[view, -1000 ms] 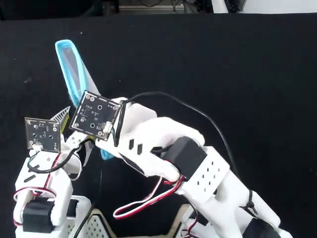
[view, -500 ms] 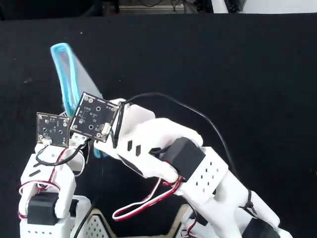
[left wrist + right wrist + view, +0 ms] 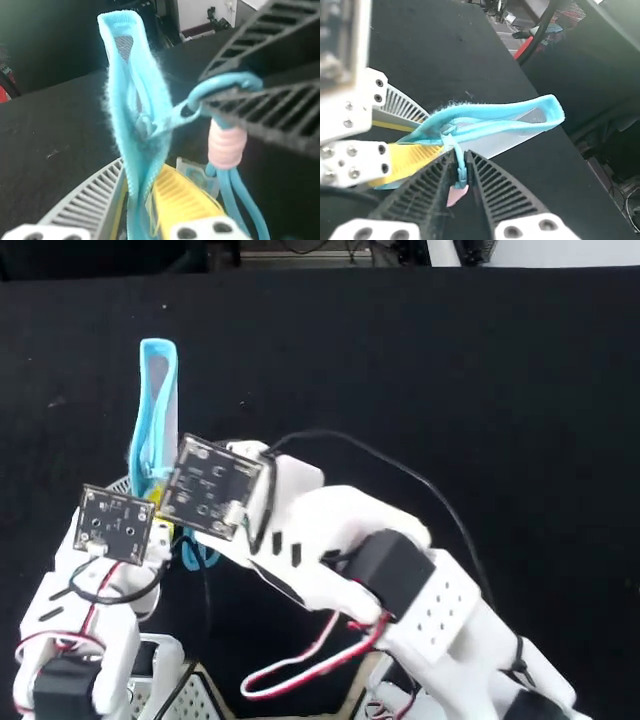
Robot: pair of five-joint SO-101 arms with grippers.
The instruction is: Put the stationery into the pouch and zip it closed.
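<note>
1. Left arm (image 3: 75,640): white, sitting at near-left edge of table, wrist cam board facing up.
2. Right arm (image 3: 400,585): white w/ black motor block, lying diagonally from near-right, its wrist crossing in just beside left arm's.
3. Left gripper (image 3: 135,210): grey finger (image 3: 85,205) and yellow finger (image 3: 182,197) are pressing together on near end of pouch, fabric sandwiched btwn them.
4. Right gripper (image 3: 460,162): black ribbed fingers (image 3: 500,192) are pinching tight on zip pull cord, just beside left gripper's fingers.
5. Zip pull cord (image 3: 200,97): light-blue loop, running from slider on pouch edge into right gripper's grip; loose strands are hanging below.
6. Pink bead (image 3: 227,147): threaded on cord, hanging just under right gripper's fingers.
7. Pouch (image 3: 157,405): light blue w/ clear side panel, standing on edge, raised off table, far end pointing away from both arms. Mouth is gaping along far part; contents cannot tell.
8. Table (image 3: 450,370): black cloth top, stretching beyond pouch.
</note>
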